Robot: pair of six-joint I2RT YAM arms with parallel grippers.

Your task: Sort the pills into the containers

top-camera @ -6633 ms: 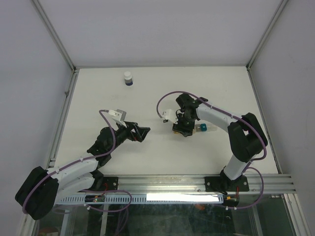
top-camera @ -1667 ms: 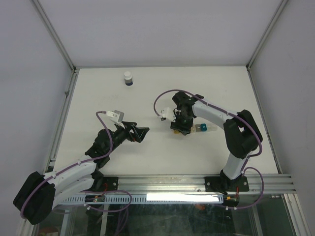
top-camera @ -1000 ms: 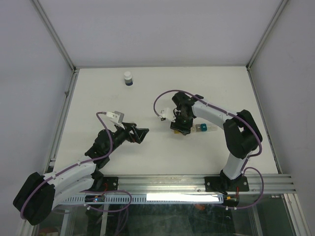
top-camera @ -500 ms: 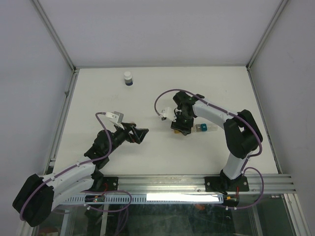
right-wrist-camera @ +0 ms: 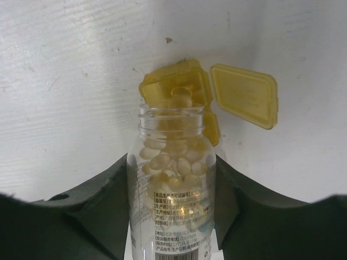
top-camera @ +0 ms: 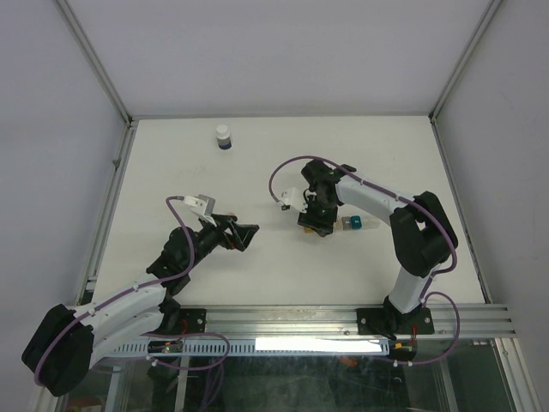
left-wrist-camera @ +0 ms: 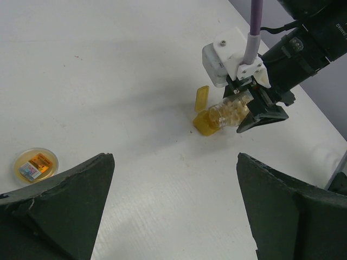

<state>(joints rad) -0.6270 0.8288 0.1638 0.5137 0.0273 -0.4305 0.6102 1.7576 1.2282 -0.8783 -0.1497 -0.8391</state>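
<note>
The containers are a short strip of joined cubes at the table's centre right, with the teal one showing. The yellow compartment has its lid flipped open. My right gripper is shut on a clear pill bottle full of pale yellow pills. The bottle is tipped so its open mouth is over the yellow compartment. The left wrist view shows the bottle and the yellow compartment. My left gripper is open and empty, apart to the left.
A small white-capped, dark-bottomed bottle stands near the table's far edge. A round loose cap lies upturned on the table, just behind my left gripper's fingers. Metal frame rails border the table on the left and right.
My left arm has barely moved. My right gripper shifted slightly left with the bottle early on, and has since held still over the yellow compartment.
</note>
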